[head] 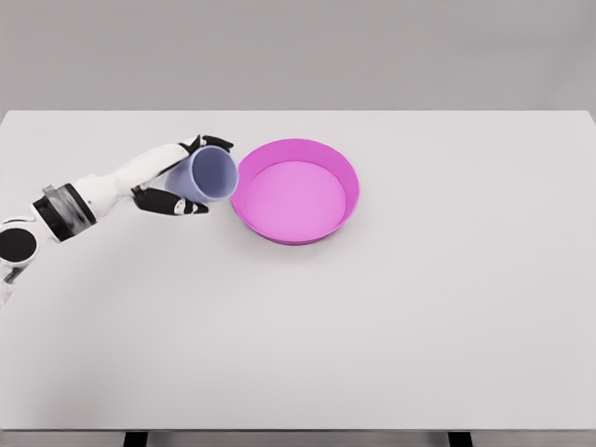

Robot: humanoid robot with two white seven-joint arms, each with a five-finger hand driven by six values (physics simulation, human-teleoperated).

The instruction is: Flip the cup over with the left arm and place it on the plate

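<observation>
Around the lavender cup (207, 174), the black-tipped fingers (177, 205) of the left hand (177, 177) were seen wrapped and clamped, some lying below the cup's body and others showing along its upper side near the rim. The cup was held tilted on its side, its open mouth turned toward the right and slightly toward the camera, so that the pale inner wall could be seen. It was held in the left half of the desk (419, 326), nearer the far edge than the near edge; whether it was touching the desk surface could not be told. The rim of the cup was placed just beside the left wall of the magenta plate (346, 177), and whether the two were touching could not be told either.

The plate, round with a raised wall, was set upright on the desk a little left of the middle and toward the far edge. Its flat inner floor was shown in a lighter pink than its wall.

From the hand, the white left arm (112, 186) was stretched back toward the left edge of the desk, with a black and grey wrist band and a dark round joint seen close to that edge.
</observation>
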